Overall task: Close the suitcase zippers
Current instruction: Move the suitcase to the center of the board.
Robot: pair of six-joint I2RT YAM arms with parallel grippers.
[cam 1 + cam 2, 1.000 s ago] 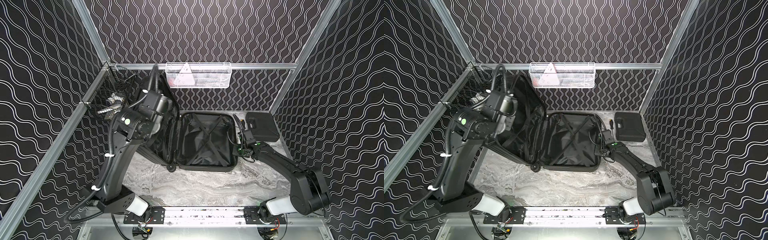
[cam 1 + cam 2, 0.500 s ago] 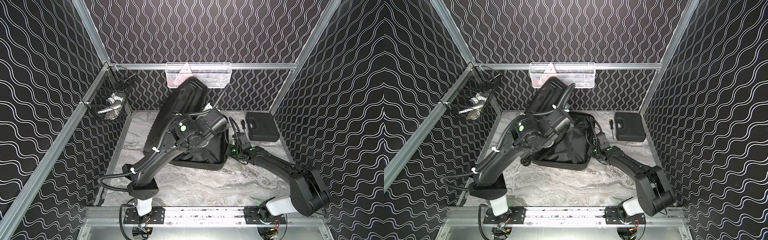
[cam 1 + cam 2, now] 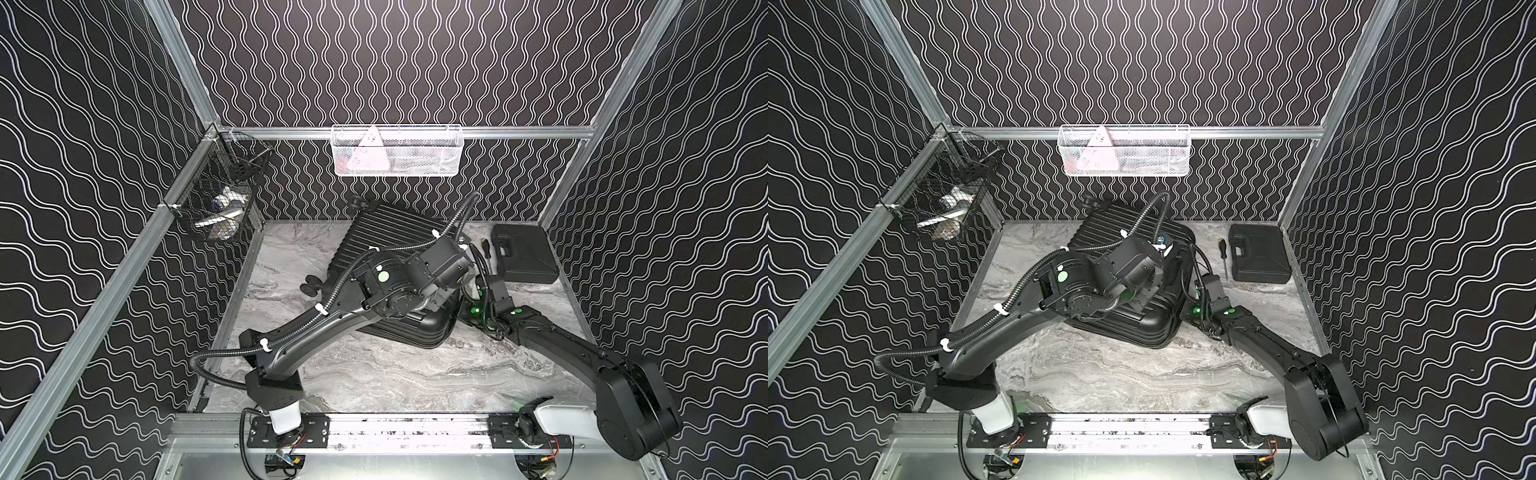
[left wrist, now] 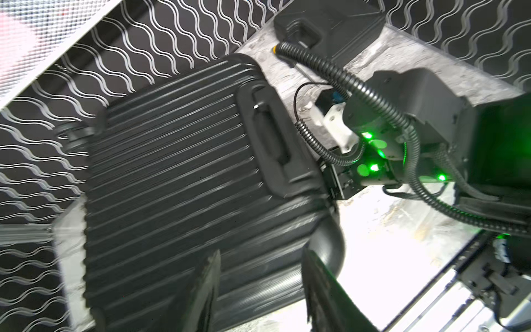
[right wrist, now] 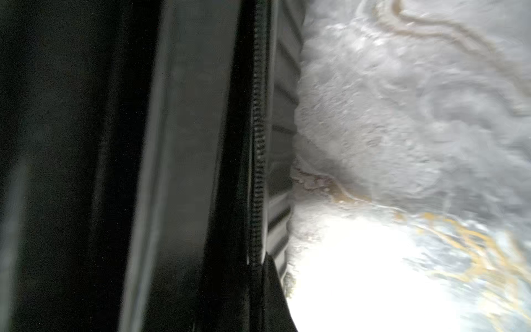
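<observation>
You are at the very start of the zipping, I judge. The suitcase (image 3: 390, 232) lies flat toward the back of the desk (image 3: 374, 374), ribbed shell up, with the lid folded onto the base and its handle (image 4: 270, 135) on the side facing your right arm. Your left tool (image 4: 261, 255) hovers over the near corner of the shell, its fingers (image 4: 207, 287) apart and gripping nothing. Your right tool (image 4: 333, 184) sits against the rim just beside the handle, jaws together; I cannot tell whether a pull is pinched there. The zipper (image 5: 257, 143) shows as a thin toothed track along the rim, with no pull in sight. Next you probably need a sure hold on a pull and a steady draw along the rim, while the left tool presses the shell to keep the halves aligned.
</observation>
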